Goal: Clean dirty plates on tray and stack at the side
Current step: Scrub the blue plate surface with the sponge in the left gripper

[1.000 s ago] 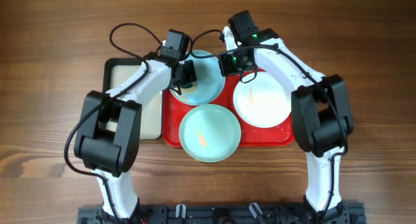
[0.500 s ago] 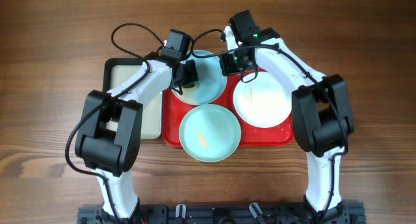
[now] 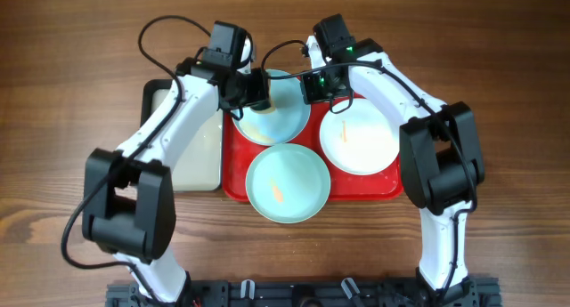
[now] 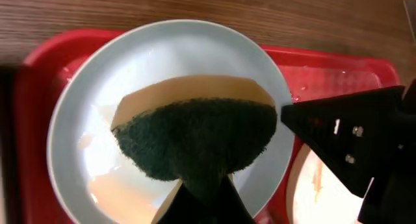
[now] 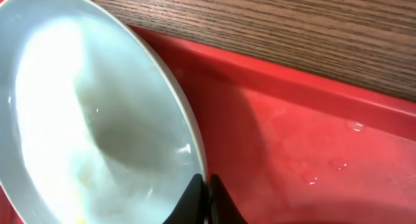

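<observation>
Three plates lie on the red tray [image 3: 374, 189]. The far aqua plate [image 3: 276, 116] shows in the left wrist view [image 4: 130, 68] with pale tan smears, and in the right wrist view [image 5: 84, 120]. My right gripper [image 3: 307, 86] is shut on its right rim [image 5: 203, 185]. My left gripper [image 3: 258, 92] is shut on a sponge [image 4: 195, 136], green scrub side toward me and tan side toward the plate, held over the plate's middle. The near aqua plate [image 3: 287, 182] has an orange smear. The white plate [image 3: 359, 138] lies at the right of the tray.
A black-rimmed tray with a beige inside [image 3: 191, 151] stands left of the red tray, under my left arm. Bare wooden table [image 3: 71, 93] lies all round. Water drops sit on the red tray floor [image 5: 325, 152].
My left gripper has moved up and away from the near left of the far aqua plate toward its far side, with the sponge. The right gripper has kept its grip on the rim.
</observation>
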Robot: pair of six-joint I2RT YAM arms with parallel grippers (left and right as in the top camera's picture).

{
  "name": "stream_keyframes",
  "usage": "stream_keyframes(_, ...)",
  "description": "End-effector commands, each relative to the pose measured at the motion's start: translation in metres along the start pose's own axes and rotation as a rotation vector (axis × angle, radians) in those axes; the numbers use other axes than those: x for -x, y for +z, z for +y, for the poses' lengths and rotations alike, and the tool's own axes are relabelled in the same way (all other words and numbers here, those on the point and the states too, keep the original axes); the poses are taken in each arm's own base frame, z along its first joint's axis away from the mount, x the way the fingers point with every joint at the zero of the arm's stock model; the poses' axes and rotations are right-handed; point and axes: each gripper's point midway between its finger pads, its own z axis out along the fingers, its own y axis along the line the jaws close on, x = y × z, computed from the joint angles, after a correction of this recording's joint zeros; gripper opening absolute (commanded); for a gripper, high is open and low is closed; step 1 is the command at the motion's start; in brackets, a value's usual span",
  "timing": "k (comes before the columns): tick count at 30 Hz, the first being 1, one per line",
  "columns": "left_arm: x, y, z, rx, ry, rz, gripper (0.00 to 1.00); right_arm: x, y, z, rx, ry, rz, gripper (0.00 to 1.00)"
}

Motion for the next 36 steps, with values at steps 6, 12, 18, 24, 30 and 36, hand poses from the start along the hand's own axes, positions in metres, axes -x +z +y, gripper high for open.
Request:
stream_keyframes(6, -0.018, 0.031, 0.035, 0.263, -0.035, -0.008, 0.04, -0.009, 0.01, 0.002, 0.015, 0.004, 0.03, 0.04)
stream_keyframes(12, -0.031, 0.061, 0.035, 0.219, -0.053, 0.056, 0.04, -0.008, 0.01, 0.002, 0.016, 0.005, 0.029, 0.04)
stream_keyframes(18, -0.04, 0.073, 0.036, 0.209, -0.057, 0.093, 0.04, -0.009, 0.01, 0.002, 0.016, 0.005, 0.029, 0.04)
stream_keyframes(24, -0.05, 0.079, 0.008, 0.113, -0.03, 0.129, 0.04, -0.009, 0.01, 0.002, 0.015, -0.004, 0.03, 0.04)
stream_keyframes(30, -0.055, 0.082, -0.028, -0.03, 0.004, 0.148, 0.04, -0.009, 0.01, 0.002, 0.016, -0.02, 0.029, 0.04)
stream_keyframes(36, -0.028, 0.054, -0.039, -0.1, 0.041, 0.095, 0.04, -0.009, 0.01, 0.002, 0.016, -0.02, 0.029, 0.04)
